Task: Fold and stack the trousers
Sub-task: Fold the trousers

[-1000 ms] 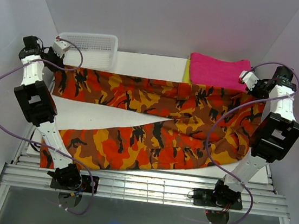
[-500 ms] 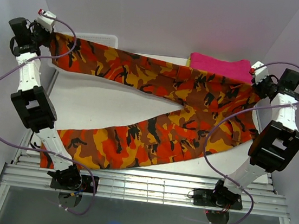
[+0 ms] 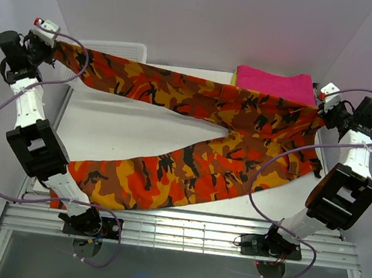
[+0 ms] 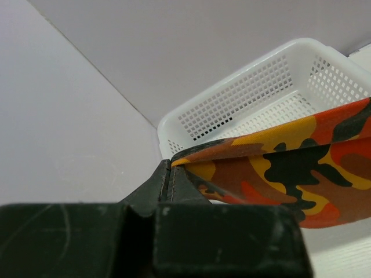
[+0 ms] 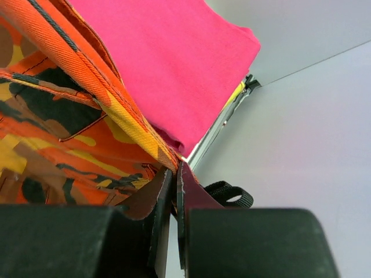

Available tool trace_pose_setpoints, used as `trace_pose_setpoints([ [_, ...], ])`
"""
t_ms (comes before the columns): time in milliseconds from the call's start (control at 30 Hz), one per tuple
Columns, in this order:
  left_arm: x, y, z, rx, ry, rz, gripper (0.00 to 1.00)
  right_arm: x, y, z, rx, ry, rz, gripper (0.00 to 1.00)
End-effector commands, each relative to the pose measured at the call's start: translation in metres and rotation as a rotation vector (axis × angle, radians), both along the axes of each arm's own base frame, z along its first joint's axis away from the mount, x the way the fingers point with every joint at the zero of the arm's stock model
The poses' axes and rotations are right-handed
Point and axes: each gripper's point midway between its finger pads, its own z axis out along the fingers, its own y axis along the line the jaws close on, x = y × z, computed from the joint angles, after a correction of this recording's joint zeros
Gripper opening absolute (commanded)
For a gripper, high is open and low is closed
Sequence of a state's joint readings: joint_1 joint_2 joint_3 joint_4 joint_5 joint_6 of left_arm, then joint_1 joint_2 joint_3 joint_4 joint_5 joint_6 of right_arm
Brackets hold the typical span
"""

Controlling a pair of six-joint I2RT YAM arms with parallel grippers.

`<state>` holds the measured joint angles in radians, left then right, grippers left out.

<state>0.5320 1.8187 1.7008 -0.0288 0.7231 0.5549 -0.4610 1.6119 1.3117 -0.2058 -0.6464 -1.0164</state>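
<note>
- The trousers (image 3: 193, 133) have their far leg stretched left-right above the surface (image 3: 126, 131); the near leg lies on it.
- Clamped shut: the left fingers (image 4: 152, 186) on its cuff, the right fingers (image 5: 152, 200) on the waistband; the long axis runs between them.

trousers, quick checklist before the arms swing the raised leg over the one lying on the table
1. Left pincer shut on the cuff of the trousers: ok.
2. Right pincer shut on the waist edge: ok.
3. Far leg raised and stretched between the two pincers: ok, slight sag.
4. Near leg lying flat on the table: ok where visible.
5. Pink cloth free of the right grip: ok, it sits right behind the waistband.
6. Basket not touching the cuff: ok, the cloth passes over it.
</note>
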Motion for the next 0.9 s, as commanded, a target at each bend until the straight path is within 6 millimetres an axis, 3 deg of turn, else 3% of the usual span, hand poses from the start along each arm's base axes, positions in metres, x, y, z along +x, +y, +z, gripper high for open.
trace_pose_setpoints([
  [0, -0.051, 0.036, 0.061, 0.138, -0.124, 0.142, 0.00, -0.014, -0.041, 0.015, -0.147, -0.054, -0.073, 0.08],
  [67, -0.064, 0.035, 0.052, 0.137, -0.100, 0.130, 0.00, -0.023, -0.038, 0.006, -0.161, -0.024, -0.043, 0.08],
  [233, -0.108, 0.028, 0.003, 0.134, 0.017, 0.130, 0.00, -0.042, -0.036, -0.019, -0.186, 0.040, 0.005, 0.08],
  [433, -0.138, 0.022, -0.041, 0.096, 0.117, 0.139, 0.00, -0.056, -0.039, -0.036, -0.189, 0.102, 0.030, 0.08],
  [733, -0.157, 0.018, -0.032, 0.096, 0.119, 0.146, 0.00, -0.065, -0.052, -0.032, -0.189, 0.097, 0.033, 0.08],
  [867, -0.155, 0.024, -0.019, 0.077, 0.103, 0.167, 0.00, -0.052, -0.058, -0.003, -0.168, 0.041, 0.015, 0.08],
])
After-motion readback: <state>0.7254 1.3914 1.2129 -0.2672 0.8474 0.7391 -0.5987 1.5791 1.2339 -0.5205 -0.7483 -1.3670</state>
